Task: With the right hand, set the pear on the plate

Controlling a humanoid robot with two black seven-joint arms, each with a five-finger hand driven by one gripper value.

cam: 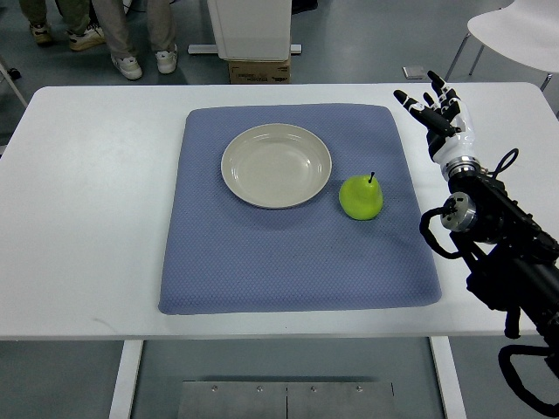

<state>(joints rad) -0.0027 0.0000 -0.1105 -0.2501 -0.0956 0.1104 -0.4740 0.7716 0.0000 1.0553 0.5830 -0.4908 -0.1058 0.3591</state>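
Observation:
A green pear [361,196] with a dark stem lies on the blue mat [288,253], just right of the plate. The cream plate [276,165] sits empty on the mat's upper middle. My right hand [433,106] hovers over the white table to the upper right of the pear, beyond the mat's right edge. Its fingers are spread and hold nothing. The black right arm [502,253] runs down along the right side. No left arm shows.
The white table [87,218] extends around the mat. Beyond its far edge stand two people's legs and shoes [131,52], a white pedestal [253,26] on a cardboard box, and a white chair [515,30] at the top right.

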